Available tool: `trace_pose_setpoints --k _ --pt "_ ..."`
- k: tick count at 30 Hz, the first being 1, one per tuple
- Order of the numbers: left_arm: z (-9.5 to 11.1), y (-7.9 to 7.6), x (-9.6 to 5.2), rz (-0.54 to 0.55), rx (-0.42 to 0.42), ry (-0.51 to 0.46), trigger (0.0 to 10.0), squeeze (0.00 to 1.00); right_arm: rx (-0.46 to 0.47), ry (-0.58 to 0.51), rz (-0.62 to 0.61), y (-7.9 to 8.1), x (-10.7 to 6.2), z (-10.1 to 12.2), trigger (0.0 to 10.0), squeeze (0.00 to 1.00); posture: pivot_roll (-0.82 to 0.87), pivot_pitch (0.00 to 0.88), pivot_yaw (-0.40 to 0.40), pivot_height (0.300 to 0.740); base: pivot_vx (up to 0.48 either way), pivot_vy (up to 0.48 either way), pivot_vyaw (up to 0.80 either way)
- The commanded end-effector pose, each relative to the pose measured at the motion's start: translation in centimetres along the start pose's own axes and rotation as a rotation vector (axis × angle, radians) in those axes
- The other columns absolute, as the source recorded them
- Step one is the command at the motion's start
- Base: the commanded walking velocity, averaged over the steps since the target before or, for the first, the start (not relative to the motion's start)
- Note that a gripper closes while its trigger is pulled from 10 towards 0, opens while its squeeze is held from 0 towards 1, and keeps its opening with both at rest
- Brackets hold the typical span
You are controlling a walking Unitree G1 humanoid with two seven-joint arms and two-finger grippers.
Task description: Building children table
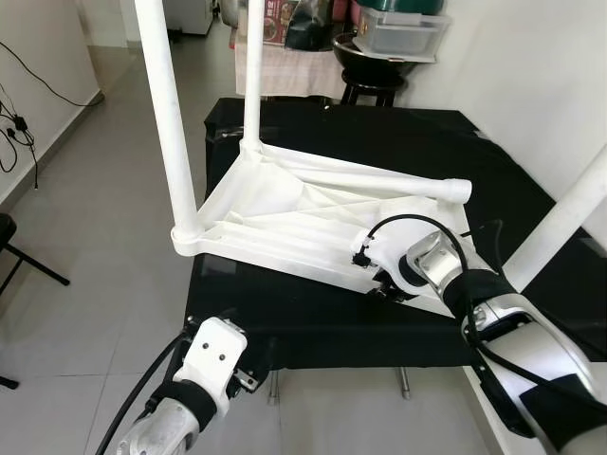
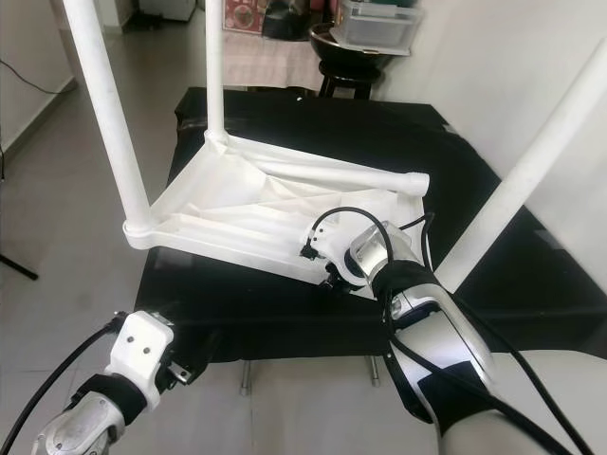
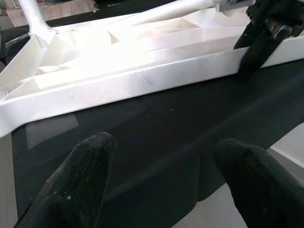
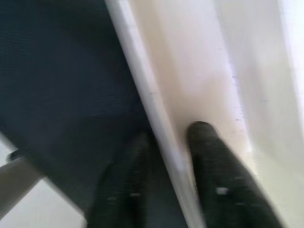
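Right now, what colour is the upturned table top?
White table top, clearest in the left eye view.

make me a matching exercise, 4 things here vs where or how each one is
Things:
1. right gripper
2. left gripper
3. tabletop
4. stool

States:
a. upside down on the black surface, legs up
b. open, low by the near edge
c. shut on the tabletop's rim
d. beyond the far end, box on top

Pairs: 1-c, 2-b, 3-a, 4-d
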State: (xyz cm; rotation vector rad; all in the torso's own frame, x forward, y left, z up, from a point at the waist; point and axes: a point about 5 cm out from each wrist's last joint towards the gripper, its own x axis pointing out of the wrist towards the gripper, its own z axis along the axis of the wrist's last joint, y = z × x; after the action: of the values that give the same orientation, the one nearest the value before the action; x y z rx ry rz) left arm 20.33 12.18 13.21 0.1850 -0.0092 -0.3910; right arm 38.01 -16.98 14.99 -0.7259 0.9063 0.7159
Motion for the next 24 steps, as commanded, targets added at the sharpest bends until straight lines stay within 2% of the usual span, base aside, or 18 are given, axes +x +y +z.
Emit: trace_pose_setpoints --k 1,5,7,9,10,11,12,13,14,17,18,19,21,24 --pt "-0.2 -0.2 -0.1 -0.003 -0.003 0.013 10.0 0.0 0.039 0.023 0.037 1.2 1.3 -0.9 0.0 0.0 -0.22 0.057 -0.122 0.74 0.0 0.0 0.0" --pt "-0.2 -0.2 -0.1 -0.002 -0.003 0.012 10.0 0.0 0.066 0.012 0.044 1.5 1.6 -0.8 0.0 0.0 -0.22 0.059 -0.123 0.74 0.0 0.0 0.0" --pt "-0.2 -0.2 -0.1 0.0 -0.004 0.011 10.0 0.0 0.151 -0.028 0.04 1.8 1.8 -0.3 0.0 0.0 -0.22 0.061 -0.125 0.74 0.0 0.0 0.0" --pt "-0.2 -0.2 -0.1 0.0 -0.004 0.011 10.0 0.0 0.183 -0.045 0.041 1.9 1.8 0.0 0.0 0.0 -0.22 0.061 -0.125 0.74 0.0 0.0 0.0" --pt "-0.2 -0.2 -0.1 0.001 -0.005 0.01 10.0 0.0 0.237 -0.072 0.043 2.0 1.9 0.3 0.0 0.0 -0.22 0.061 -0.127 0.74 0.0 0.0 0.0" --pt "-0.2 -0.2 -0.1 0.001 -0.005 0.01 10.0 0.0 0.237 -0.072 0.043 2.0 1.9 0.3 0.0 0.0 -0.22 0.061 -0.127 0.74 0.0 0.0 0.0" --pt "-0.2 -0.2 -0.1 0.002 -0.005 0.009 10.0 0.0 0.314 -0.111 0.04 2.2 2.1 0.8 0.0 0.0 -0.22 0.063 -0.129 0.74 0.0 0.0 0.0" --pt "-0.2 -0.2 -0.1 0.002 -0.005 0.009 10.0 0.0 0.314 -0.111 0.04 2.2 2.1 0.8 0.0 0.0 -0.22 0.063 -0.129 0.74 0.0 0.0 0.0" --pt "-0.1 -0.2 -0.1 0.003 -0.005 0.009 10.0 0.0 0.367 -0.134 0.038 2.4 2.1 1.2 0.0 0.0 -0.22 0.063 -0.129 0.74 0.0 0.0 0.0" --pt "-0.1 -0.2 -0.1 0.003 -0.005 0.009 10.0 0.0 0.367 -0.134 0.038 2.4 2.1 1.2 0.0 0.0 -0.22 0.063 -0.129 0.74 0.0 0.0 0.0" --pt "-0.1 -0.2 0.0 0.005 -0.005 0.008 10.0 0.0 0.462 -0.182 0.024 2.7 2.3 1.9 0.0 0.0 -0.22 0.063 -0.129 0.74 0.0 0.0 0.0" --pt "-0.1 -0.2 0.0 0.005 -0.005 0.008 10.0 0.0 0.462 -0.182 0.024 2.7 2.3 1.9 0.0 0.0 -0.22 0.063 -0.129 0.74 0.0 0.0 0.0" --pt "-0.1 -0.2 0.0 0.007 -0.005 0.007 10.0 0.0 0.618 -0.263 -0.012 3.3 2.5 3.7 0.0 0.0 -0.22 0.062 -0.129 0.74 0.0 0.0 0.0" --pt "-0.1 -0.2 0.0 0.007 -0.005 0.007 10.0 0.0 0.618 -0.263 -0.012 3.3 2.5 3.7 0.0 0.0 -0.22 0.062 -0.129 0.74 0.0 0.0 0.0"
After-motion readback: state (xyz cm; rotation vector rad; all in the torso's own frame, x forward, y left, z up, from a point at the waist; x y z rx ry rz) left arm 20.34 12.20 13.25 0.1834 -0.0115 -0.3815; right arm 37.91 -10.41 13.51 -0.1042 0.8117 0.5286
